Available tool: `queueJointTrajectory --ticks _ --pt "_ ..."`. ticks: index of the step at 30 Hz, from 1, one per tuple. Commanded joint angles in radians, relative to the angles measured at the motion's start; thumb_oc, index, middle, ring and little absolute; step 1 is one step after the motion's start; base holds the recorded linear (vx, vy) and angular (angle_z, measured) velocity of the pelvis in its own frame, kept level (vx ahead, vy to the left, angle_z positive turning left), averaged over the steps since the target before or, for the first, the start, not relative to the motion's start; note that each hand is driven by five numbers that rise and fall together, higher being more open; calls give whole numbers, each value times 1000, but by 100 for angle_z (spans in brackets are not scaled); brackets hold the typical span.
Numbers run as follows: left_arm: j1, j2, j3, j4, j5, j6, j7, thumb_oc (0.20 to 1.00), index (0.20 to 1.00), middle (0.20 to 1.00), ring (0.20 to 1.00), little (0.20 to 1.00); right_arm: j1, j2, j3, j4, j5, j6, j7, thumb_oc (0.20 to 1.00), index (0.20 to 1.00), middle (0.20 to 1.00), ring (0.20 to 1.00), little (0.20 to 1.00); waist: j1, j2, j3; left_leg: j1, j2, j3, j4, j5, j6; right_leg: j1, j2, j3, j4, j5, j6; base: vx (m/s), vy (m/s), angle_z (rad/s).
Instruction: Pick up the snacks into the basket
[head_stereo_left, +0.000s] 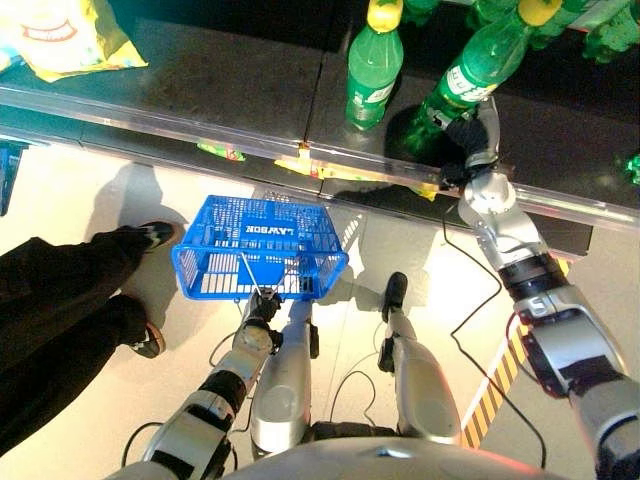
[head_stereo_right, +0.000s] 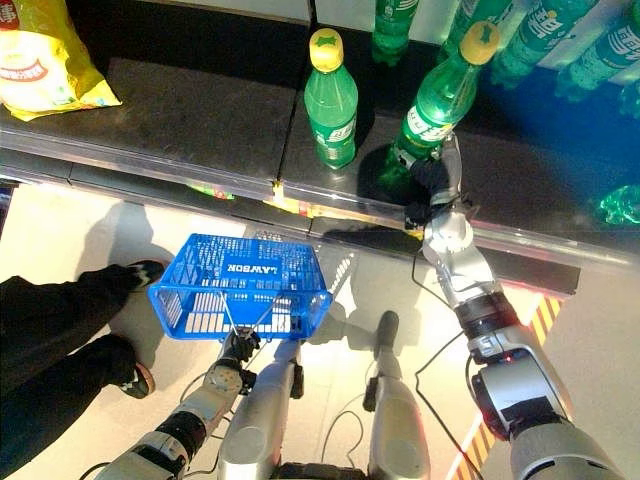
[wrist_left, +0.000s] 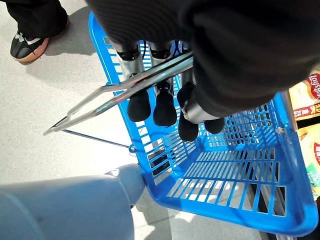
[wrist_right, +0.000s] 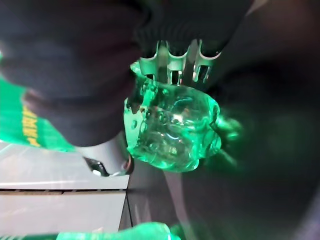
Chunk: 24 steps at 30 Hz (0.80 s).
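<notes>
A blue plastic basket (head_stereo_left: 215, 275) hangs just above the floor in front of the shelf, with nothing in it. My left hand (head_stereo_left: 258, 318) is shut on its wire handle (wrist_left: 120, 95), fingers (wrist_left: 160, 105) curled over the metal. My right hand (head_stereo_right: 432, 185) reaches onto the dark shelf and is shut round the lower part of a green bottle (head_stereo_right: 440, 100) with a yellow cap. That bottle leans over to the right. Its knobbly base (wrist_right: 172, 127) shows past my fingers (wrist_right: 172, 62) in the right wrist view.
A second green bottle (head_stereo_left: 375, 65) stands upright to the left of the held one, and more green bottles stand behind. A yellow snack bag (head_stereo_left: 65, 35) lies at the shelf's far left. A person's legs (head_stereo_left: 60, 300) stand left of the basket. The shelf edge (head_stereo_left: 200, 135) runs across.
</notes>
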Motion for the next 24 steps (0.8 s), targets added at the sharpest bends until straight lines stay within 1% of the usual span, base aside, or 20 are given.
queueJointTrajectory --ticks 1,3,4,9,13,14,15,18,19,20,21,24 --pt "114 12 -32 24 -9 33 11 200 200 200 200 200 128 9 -37 -57 39 -14 41 200 200 200 200 200 3 -39 -31 -2 -84 24 -1 -59 4 -90 -41 51 88 7 58 0 0 0" --pt "121 15 -27 10 -5 34 7 200 200 200 200 200 157 -5 -61 -85 40 -17 46 200 200 200 200 200 -2 -41 -34 0 -85 25 -1 -59 4 -88 -41 51 89 6 58 -2 -3 2" --pt "131 21 -17 0 -5 34 3 200 200 200 200 200 204 -25 -103 -119 44 -21 50 200 200 200 200 200 -10 -43 -37 4 -84 25 -1 -60 4 -86 -40 50 92 4 58 0 0 0" --pt "145 26 24 7 -12 42 -9 200 200 200 200 200 315 -92 -221 -232 29 -28 61 200 200 200 200 200 -30 -51 -53 21 -81 28 -1 -65 4 -77 -37 53 100 -1 57 0 -3 1" --pt "161 27 51 2 -16 46 -22 200 200 200 200 200 399 -143 -305 -321 21 -31 103 200 200 200 200 200 -47 -55 -75 38 -80 32 -1 -70 6 -65 -35 60 103 -7 56 0 0 0" --pt "162 27 50 1 -16 47 -22 200 200 200 200 200 403 -143 -307 -324 21 -30 104 200 200 200 200 200 -46 -54 -76 39 -80 32 -1 -71 6 -64 -35 60 103 -7 57 0 0 0" --pt "167 28 62 -3 -18 46 -27 200 200 200 200 200 431 -157 -336 -366 26 -34 127 200 200 200 200 200 -56 -54 -86 45 -79 34 -1 -73 6 -61 -36 60 105 -9 57 10 -3 -3" --pt "176 27 70 -12 -19 46 -35 200 200 200 200 200 473 -170 -373 -408 41 -37 154 200 200 200 200 200 -64 -52 -99 54 -80 37 -1 -77 8 -57 -35 64 104 -10 58 27 -1 -8" --pt "174 24 76 -6 -19 45 -34 200 200 200 200 200 508 -171 -395 -451 66 -48 183 200 200 200 200 200 -70 -52 -109 62 -81 40 -1 -79 8 -51 -33 67 103 -12 57 28 -7 -9" --pt "174 24 75 -6 -19 45 -34 200 200 200 200 200 509 -170 -396 -451 66 -47 183 200 200 200 200 200 -69 -52 -109 62 -81 40 -1 -79 8 -51 -33 67 103 -12 57 37 -6 -7" --pt "165 20 90 12 -18 46 -31 200 200 200 200 200 547 -178 -414 -501 75 -47 214 200 200 200 200 200 -79 -53 -121 70 -80 43 -1 -81 8 -47 -31 69 106 -16 57 32 -7 -1" --pt "152 17 120 44 -23 46 -24 200 200 200 200 200 621 -177 -428 -571 60 -45 265 200 200 200 200 200 -91 -57 -139 82 -78 49 -1 -85 8 -40 -27 74 112 -23 54 38 -14 -8"
